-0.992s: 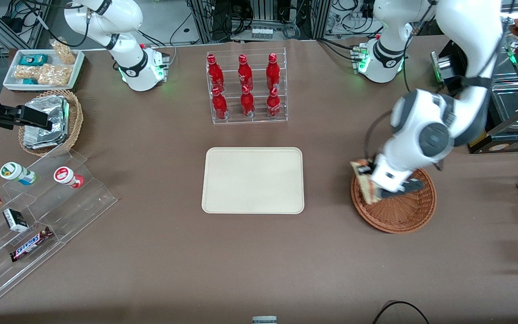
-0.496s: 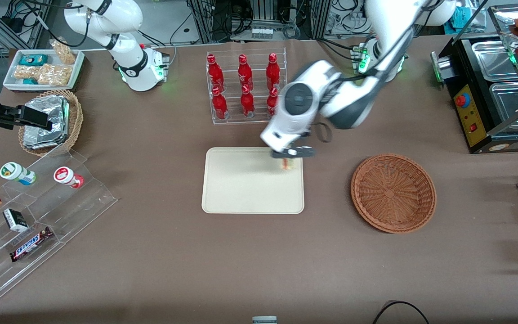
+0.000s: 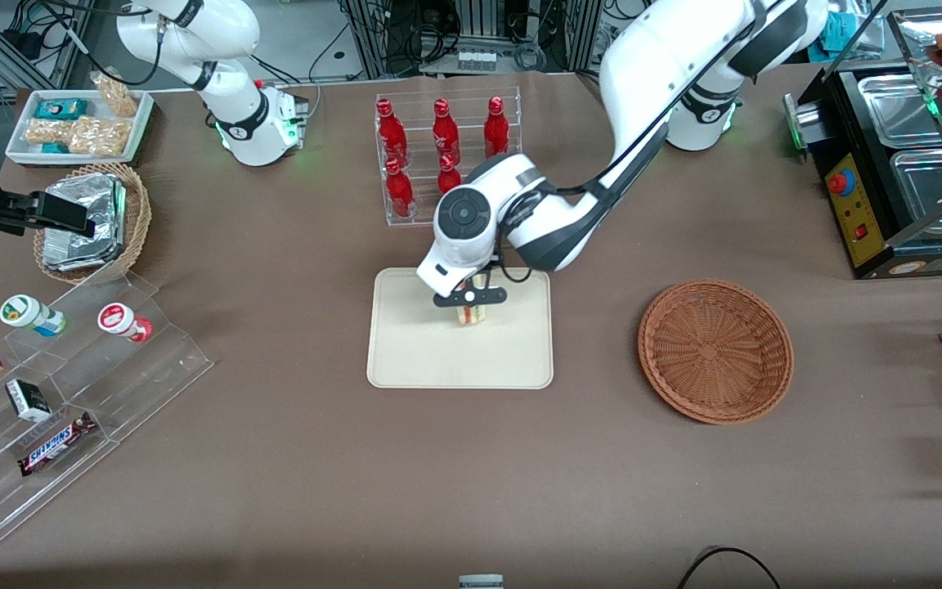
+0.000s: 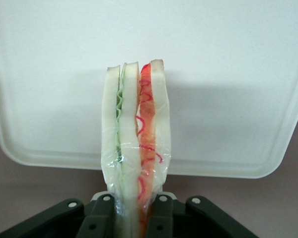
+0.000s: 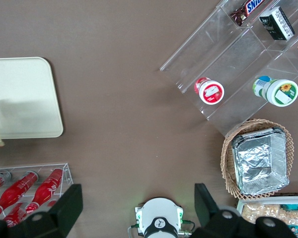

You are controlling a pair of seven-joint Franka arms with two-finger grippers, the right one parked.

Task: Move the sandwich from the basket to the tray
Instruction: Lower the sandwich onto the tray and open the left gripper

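Note:
My left gripper (image 3: 469, 299) is shut on the sandwich (image 3: 471, 314), a clear-wrapped wedge of white bread with green and red filling. It holds it upright over the cream tray (image 3: 414, 352), in the part of the tray farther from the front camera. In the left wrist view the sandwich (image 4: 136, 144) stands between the two black fingers (image 4: 97, 218), with the tray (image 4: 228, 99) below it. I cannot tell if the sandwich touches the tray. The round reddish-brown wicker basket (image 3: 715, 350) lies empty toward the working arm's end of the table.
A clear rack of red bottles (image 3: 446, 159) stands just past the tray, close to the arm's elbow. A tan basket with foil packets (image 3: 95, 221), a white snack tray (image 3: 78, 124) and a clear stepped stand with snacks (image 3: 62, 393) lie toward the parked arm's end.
My gripper lifted the sandwich out of the reddish-brown basket and carried it sideways to the tray. The basket is now empty. In the last half second it moved on toward the tray's middle.

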